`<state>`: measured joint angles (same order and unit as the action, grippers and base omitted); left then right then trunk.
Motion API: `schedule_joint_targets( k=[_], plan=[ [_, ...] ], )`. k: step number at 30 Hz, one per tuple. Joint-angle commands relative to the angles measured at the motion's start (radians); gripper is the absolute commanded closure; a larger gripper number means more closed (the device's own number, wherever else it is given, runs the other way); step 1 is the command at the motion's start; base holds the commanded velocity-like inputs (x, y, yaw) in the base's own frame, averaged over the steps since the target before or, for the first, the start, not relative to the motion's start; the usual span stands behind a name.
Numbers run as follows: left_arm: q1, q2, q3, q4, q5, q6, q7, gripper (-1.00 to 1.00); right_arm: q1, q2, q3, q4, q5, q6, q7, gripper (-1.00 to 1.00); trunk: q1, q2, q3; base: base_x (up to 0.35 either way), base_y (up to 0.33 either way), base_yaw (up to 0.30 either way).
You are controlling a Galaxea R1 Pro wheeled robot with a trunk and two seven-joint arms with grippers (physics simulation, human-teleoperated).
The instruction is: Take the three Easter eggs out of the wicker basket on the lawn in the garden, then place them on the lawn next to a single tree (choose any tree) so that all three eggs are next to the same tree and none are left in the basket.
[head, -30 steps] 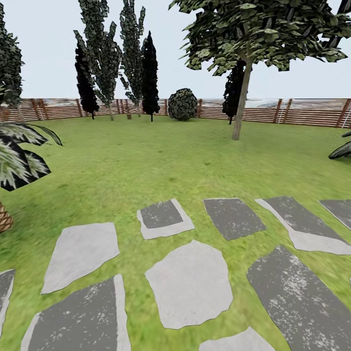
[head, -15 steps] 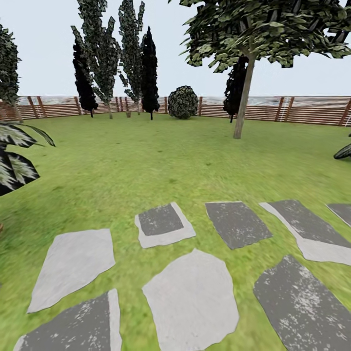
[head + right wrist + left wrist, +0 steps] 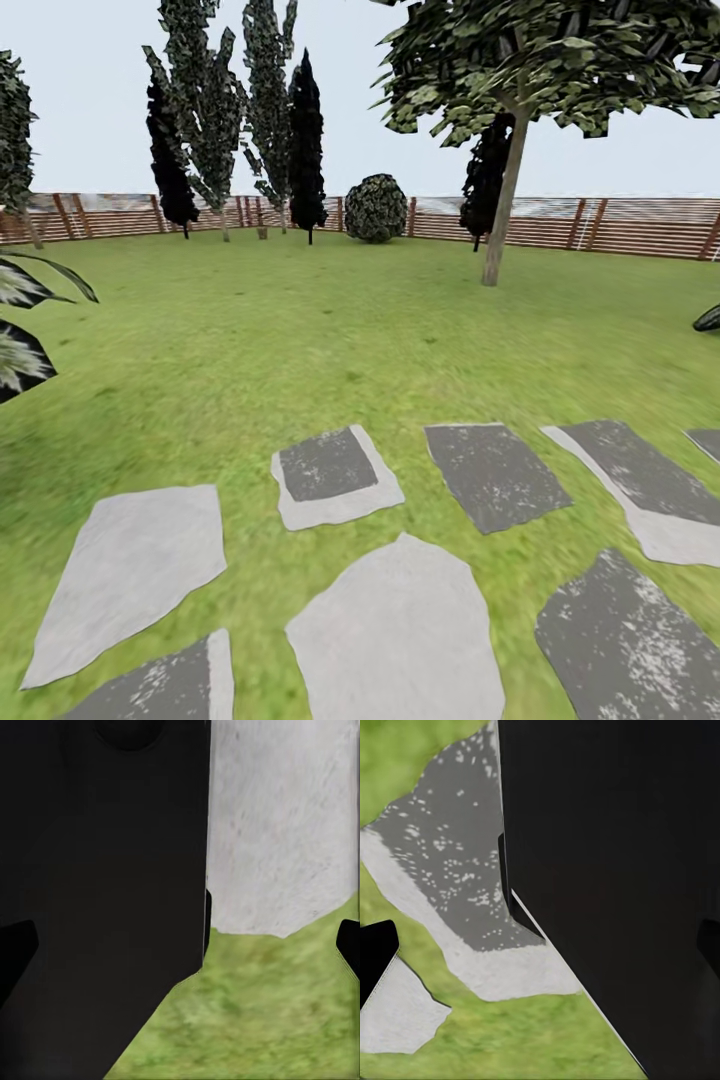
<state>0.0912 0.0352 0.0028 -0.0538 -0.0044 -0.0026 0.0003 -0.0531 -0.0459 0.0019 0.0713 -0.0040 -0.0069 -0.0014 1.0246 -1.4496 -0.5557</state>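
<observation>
The eggs are out of view. Mottled green lawn (image 3: 330,330) runs back to a brown slat fence (image 3: 620,225). Two tall trees with jagged green-grey crowns (image 3: 215,110) stand at the back left. By their trunks sits a tiny tan-brown object (image 3: 262,232), perhaps the wicker basket, too small to tell. My left gripper (image 3: 540,952) is open over grass and a grey stone, its black fingertips (image 3: 375,960) at the picture's edges. My right gripper (image 3: 180,945) is open too, with nothing between its fingertips (image 3: 349,945).
Grey stepping stones (image 3: 400,630) lie in the grass just ahead. A broad-crowned tree with a leaning pale trunk (image 3: 500,210) stands right of centre, all-black trees (image 3: 306,140) and a round bush (image 3: 376,208) near the fence, and palm fronds (image 3: 25,320) at the left edge. My dark body (image 3: 622,870) fills much of both wrist views.
The whole head view has shifted: the stones slide down and toward me, the palm fronds slip out at the left, and the far trees sit slightly higher. The camera moved, not the things.
</observation>
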Motion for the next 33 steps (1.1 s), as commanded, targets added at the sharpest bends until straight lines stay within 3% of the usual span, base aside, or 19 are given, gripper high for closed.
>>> schedule_joint_targets(
  k=[1,33],
  plan=[
    [0.001,0.000,0.000,-0.003,-0.001,0.000,0.001,-1.00,-0.001,0.000,0.001,0.002,0.000,-0.001,0.000,-1.00,0.000,0.000,-0.001,0.330,0.000,0.000],
    [0.001,0.000,0.000,-0.002,-0.001,0.000,0.001,-1.00,-0.001,0.000,0.000,0.002,-0.001,-0.001,0.000,-1.00,0.000,0.000,-0.001,0.330,0.000,0.000]
  ],
)
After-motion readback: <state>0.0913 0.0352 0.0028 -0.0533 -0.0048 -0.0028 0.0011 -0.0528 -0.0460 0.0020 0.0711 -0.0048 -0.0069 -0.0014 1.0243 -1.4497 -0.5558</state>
